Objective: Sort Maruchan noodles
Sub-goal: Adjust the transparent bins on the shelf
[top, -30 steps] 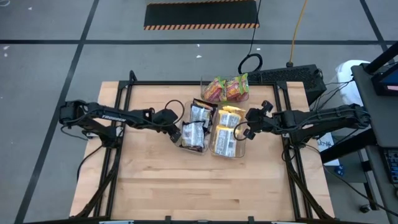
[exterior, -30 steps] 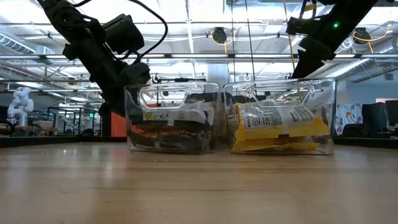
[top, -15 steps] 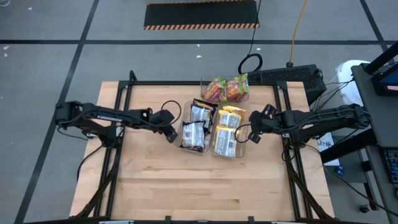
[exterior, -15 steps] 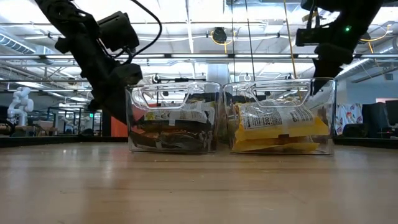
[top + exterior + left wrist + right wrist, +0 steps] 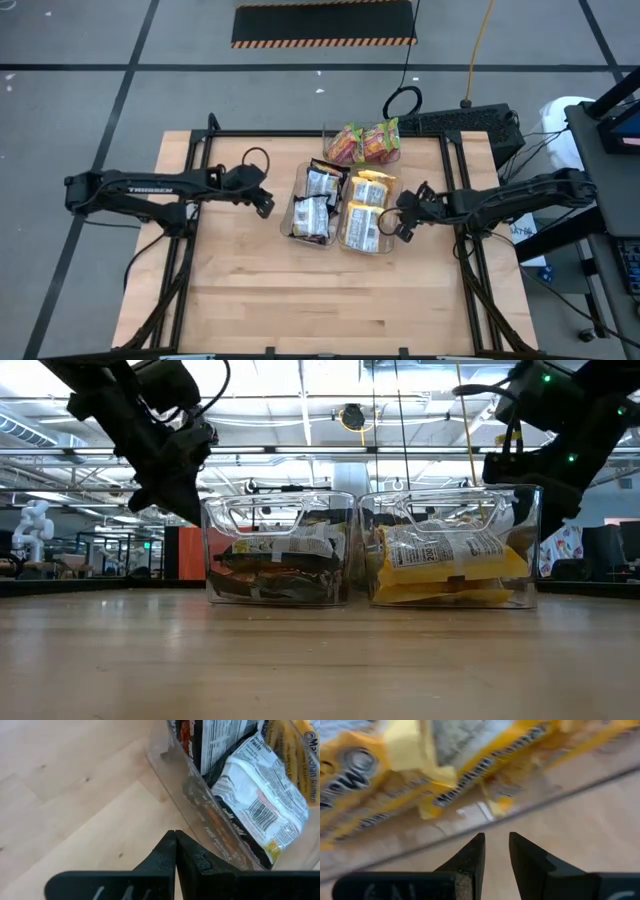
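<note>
The Maruchan noodles lie sorted in three clear bins. Dark brown packets (image 5: 314,203) fill the left bin (image 5: 278,550), yellow packets (image 5: 364,213) fill the bin beside it (image 5: 450,550), and pink-green packets (image 5: 362,142) sit in the far bin. My left gripper (image 5: 263,206) is shut and hangs left of the brown bin's wall (image 5: 200,795), holding nothing. My right gripper (image 5: 402,224) stands low at the yellow bin's right side (image 5: 485,815). Its fingers are narrowly open and empty.
A black frame (image 5: 300,135) edges the wooden table (image 5: 300,300). Bare wood lies in front of the bins and to their left. A black device and cables (image 5: 470,122) sit beyond the far right corner.
My left gripper has drawn back from the brown bin toward the table's left edge. My right gripper has moved off the top of the yellow bin toward the right and near side and has come down beside its wall. The packets and bins have stayed put.
</note>
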### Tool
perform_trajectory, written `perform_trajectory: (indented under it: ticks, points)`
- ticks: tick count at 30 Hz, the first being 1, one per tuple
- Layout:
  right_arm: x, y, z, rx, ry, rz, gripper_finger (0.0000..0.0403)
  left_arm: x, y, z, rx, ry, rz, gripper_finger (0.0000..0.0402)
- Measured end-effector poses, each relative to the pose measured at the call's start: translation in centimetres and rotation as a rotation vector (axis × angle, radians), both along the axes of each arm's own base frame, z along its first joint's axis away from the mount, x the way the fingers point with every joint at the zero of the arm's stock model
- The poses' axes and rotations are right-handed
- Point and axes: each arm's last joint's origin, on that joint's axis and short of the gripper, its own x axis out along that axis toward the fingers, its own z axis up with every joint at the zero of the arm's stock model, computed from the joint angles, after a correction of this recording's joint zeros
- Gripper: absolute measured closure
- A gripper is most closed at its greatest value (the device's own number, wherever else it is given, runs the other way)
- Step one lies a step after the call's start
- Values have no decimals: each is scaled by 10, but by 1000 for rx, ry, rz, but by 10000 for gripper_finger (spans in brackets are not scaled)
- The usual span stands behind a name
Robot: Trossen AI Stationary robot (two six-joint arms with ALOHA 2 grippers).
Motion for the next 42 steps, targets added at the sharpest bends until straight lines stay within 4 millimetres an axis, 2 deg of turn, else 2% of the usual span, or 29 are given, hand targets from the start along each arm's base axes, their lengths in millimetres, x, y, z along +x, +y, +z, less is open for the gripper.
perform_trajectory:
  ticks: [10, 26, 42]
  points:
    - [5, 0, -3, -35, -66, 64, 321, -14, -1, 12, 8, -22, 17, 396]
    - [18, -12, 7, -133, -191, 116, 321, -14, -1, 12, 6, -22, 24, 396]
    - [24, -24, 14, -221, -241, 146, 321, -14, -1, 12, 6, -22, 24, 396]
